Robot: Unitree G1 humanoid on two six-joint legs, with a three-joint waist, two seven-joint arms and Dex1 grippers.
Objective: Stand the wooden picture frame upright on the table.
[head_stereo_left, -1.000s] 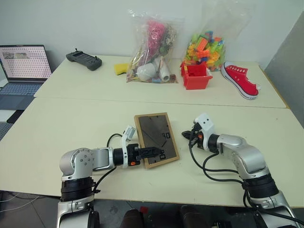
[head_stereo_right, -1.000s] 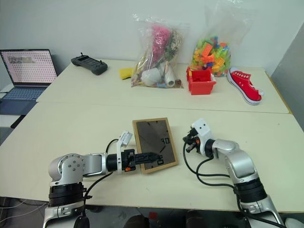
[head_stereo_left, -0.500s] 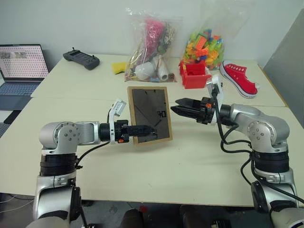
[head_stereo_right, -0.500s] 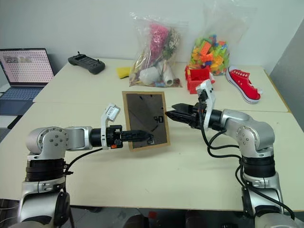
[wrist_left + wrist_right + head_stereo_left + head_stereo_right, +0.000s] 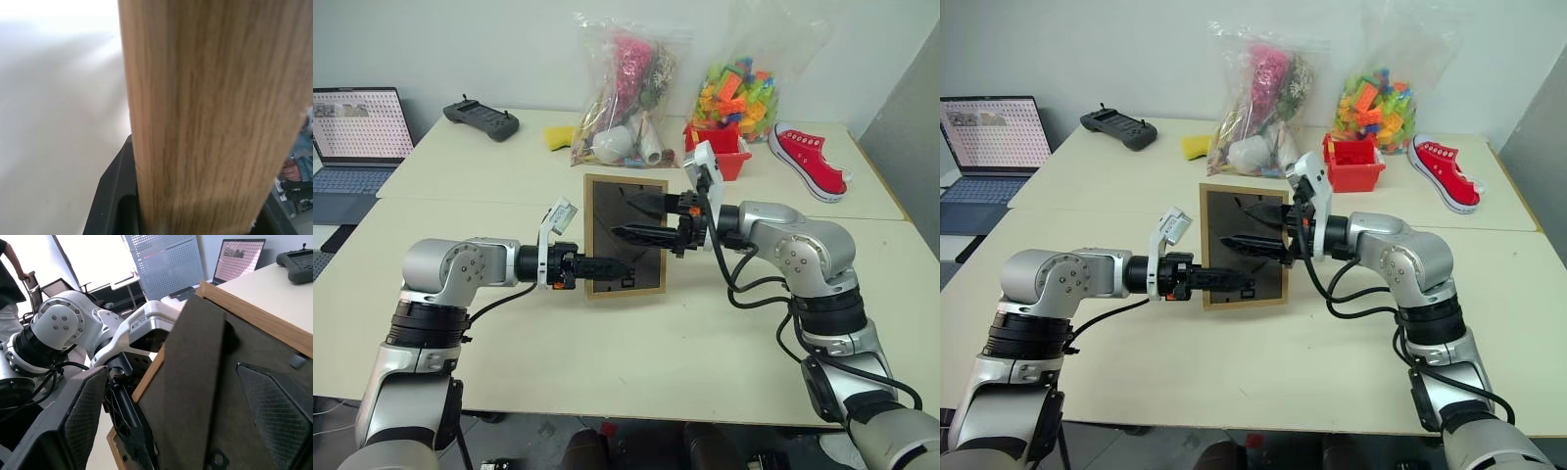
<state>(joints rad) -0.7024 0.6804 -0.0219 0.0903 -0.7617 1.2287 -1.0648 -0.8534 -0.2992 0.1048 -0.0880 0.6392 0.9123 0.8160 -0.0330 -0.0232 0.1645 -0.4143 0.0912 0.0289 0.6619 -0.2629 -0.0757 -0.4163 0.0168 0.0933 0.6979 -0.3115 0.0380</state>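
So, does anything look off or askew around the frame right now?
Nothing spilled or damaged. The frame is upright with its back panel toward the camera, clamped at its lower left edge by the left gripper. The right gripper is open, its fingers against the back panel, where the stand flap juts out.

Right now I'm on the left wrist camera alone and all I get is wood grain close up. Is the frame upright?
Observer: Yes. The wooden picture frame stands upright over the table, its dark back facing the head camera, with the left claw gripping its lower left edge.
Operator: Where's the right claw?
Observer: The right claw is open at the back panel, one finger on each side of what looks like the back stand, not closed on it.
Operator: Is the bottom edge on the table?
Observer: It is clear of the surface.
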